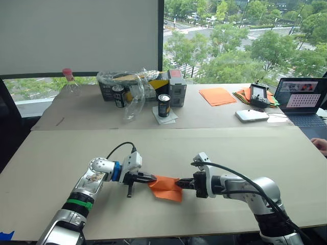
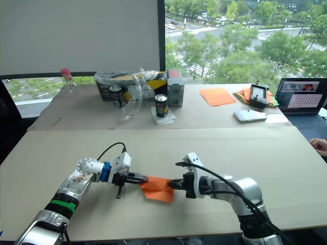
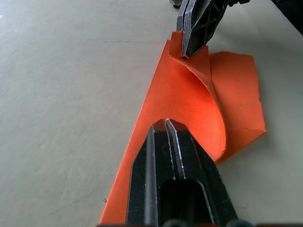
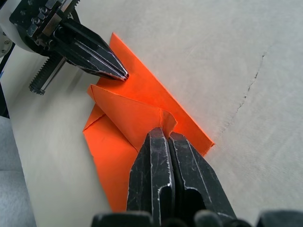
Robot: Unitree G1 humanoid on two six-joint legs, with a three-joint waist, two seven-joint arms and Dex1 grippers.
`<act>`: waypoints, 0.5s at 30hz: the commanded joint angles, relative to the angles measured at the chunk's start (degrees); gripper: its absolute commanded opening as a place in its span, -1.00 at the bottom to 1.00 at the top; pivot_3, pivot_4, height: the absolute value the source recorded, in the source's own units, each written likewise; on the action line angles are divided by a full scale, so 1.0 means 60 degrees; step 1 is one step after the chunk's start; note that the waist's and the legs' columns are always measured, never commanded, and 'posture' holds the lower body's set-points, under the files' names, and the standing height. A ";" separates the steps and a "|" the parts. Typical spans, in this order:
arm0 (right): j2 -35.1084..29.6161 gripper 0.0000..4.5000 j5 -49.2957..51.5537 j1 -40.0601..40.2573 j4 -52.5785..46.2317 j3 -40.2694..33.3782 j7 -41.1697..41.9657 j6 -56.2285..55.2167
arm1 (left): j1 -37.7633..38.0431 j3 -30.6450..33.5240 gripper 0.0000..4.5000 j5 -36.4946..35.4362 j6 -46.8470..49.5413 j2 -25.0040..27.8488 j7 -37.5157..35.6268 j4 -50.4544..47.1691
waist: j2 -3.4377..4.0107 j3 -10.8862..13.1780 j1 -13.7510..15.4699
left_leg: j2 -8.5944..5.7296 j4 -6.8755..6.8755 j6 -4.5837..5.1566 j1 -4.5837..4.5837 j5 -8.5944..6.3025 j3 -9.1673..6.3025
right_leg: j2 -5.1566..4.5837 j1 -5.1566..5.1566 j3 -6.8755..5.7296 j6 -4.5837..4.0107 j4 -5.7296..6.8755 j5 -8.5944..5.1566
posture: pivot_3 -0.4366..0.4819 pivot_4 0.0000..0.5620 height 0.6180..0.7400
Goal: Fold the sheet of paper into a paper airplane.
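Observation:
The sheet of paper [image 1: 166, 188] is bright orange and lies partly folded, in layered flaps, on the near table between my two grippers. My left gripper [image 3: 165, 123] is shut, with its tips resting on the paper's left part. From the right, my right gripper [image 4: 163, 133] is shut on a corner of the upper flap. It holds that flap curled up off the layer below. In the left wrist view the right fingertips [image 3: 191, 45] pinch this raised corner. The paper has a slanted, roughly triangular outline and does not show the shape of a paper airplane.
On the far table sit a neat stack of orange sheets [image 1: 217, 95], a mixed paper pile [image 1: 244, 94], a black can [image 1: 163, 105], a plastic-wrapped box [image 1: 134, 82], a bottle [image 1: 69, 83], a white device [image 1: 251, 115] and a laptop [image 1: 303, 101]. A person's hand [image 1: 321, 146] is at the right edge.

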 commanded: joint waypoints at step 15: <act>-0.0084 -0.99 -0.0284 0.0528 0.0539 0.0075 -0.0402 0.0351 | 0.0918 0.0485 -1.00 -0.1592 0.2425 0.0552 0.0350 -0.3736 | -0.0002 0.0002 0.0034 | 0.0000 -0.0001 -0.0001 0.0001 -0.0002 -0.0002 | 0.0000 -0.0001 0.0001 -0.0004 -0.0014 0.0004 | -0.05 -0.47 0.27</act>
